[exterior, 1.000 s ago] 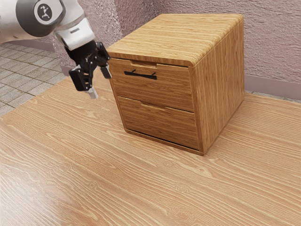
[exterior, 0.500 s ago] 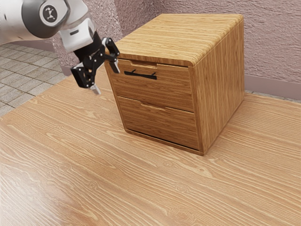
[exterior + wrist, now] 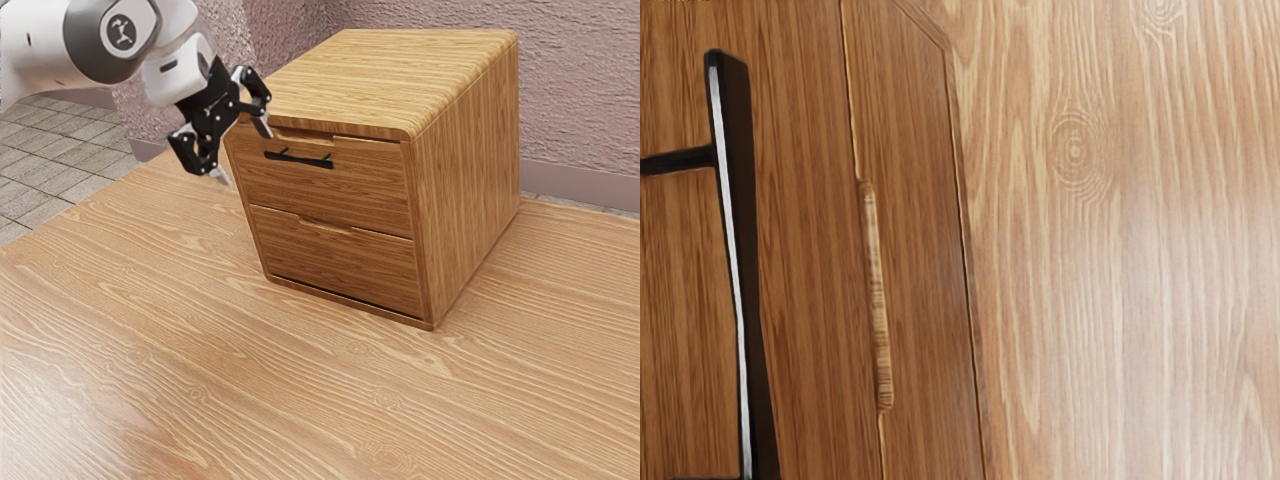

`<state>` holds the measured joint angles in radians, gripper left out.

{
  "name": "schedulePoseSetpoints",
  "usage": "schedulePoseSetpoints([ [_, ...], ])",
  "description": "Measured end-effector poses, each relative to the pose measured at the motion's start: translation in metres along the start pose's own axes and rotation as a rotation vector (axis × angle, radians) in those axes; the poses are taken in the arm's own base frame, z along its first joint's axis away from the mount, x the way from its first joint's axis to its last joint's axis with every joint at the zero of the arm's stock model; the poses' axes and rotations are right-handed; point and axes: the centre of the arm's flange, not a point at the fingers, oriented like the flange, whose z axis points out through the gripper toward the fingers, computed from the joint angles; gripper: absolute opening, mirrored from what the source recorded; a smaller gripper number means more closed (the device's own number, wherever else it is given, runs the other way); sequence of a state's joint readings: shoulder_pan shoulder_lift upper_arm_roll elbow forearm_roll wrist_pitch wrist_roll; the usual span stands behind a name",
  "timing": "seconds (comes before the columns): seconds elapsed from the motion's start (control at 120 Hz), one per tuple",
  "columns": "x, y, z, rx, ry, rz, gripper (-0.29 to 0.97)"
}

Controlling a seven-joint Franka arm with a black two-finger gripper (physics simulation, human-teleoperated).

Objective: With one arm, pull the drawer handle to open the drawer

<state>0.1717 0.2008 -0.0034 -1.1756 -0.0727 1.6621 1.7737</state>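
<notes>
A wooden cabinet point(image 3: 400, 110) stands on the wood floor, with two drawers in its front. The top drawer point(image 3: 330, 185) carries a black bar handle point(image 3: 298, 158) and sits flush in the cabinet. My black gripper point(image 3: 243, 148) hangs open at the cabinet's upper corner on the exterior view's left, a short way from the handle's near end. One finger point(image 3: 262, 120) is by the top edge, the other point(image 3: 220, 174) lower, beside the drawer front. In the wrist view the black handle point(image 3: 735, 290) runs close along the drawer front point(image 3: 810, 250).
The lower drawer point(image 3: 335, 258) has no black handle and is flush too. A rough stucco wall point(image 3: 580, 80) stands behind the cabinet. A grey tiled floor point(image 3: 50, 170) lies at the exterior view's left. Wide wood floor point(image 3: 300, 380) spreads before the cabinet.
My hand has risen and moved toward the exterior view's right, from beside the cabinet to its upper front corner, closer to the handle. The drawer has not moved.
</notes>
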Motion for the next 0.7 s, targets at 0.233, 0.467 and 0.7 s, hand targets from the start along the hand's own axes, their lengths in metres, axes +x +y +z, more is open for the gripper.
schedulePoseSetpoints([
  [0.233,-0.001,-0.004,0.009,0.001,0.002,0.015,0.68],
  [0.467,-0.001,-0.005,0.016,0.001,0.002,0.024,0.68],
  [0.7,-0.005,-0.004,0.024,-0.003,0.000,0.021,0.68],
])
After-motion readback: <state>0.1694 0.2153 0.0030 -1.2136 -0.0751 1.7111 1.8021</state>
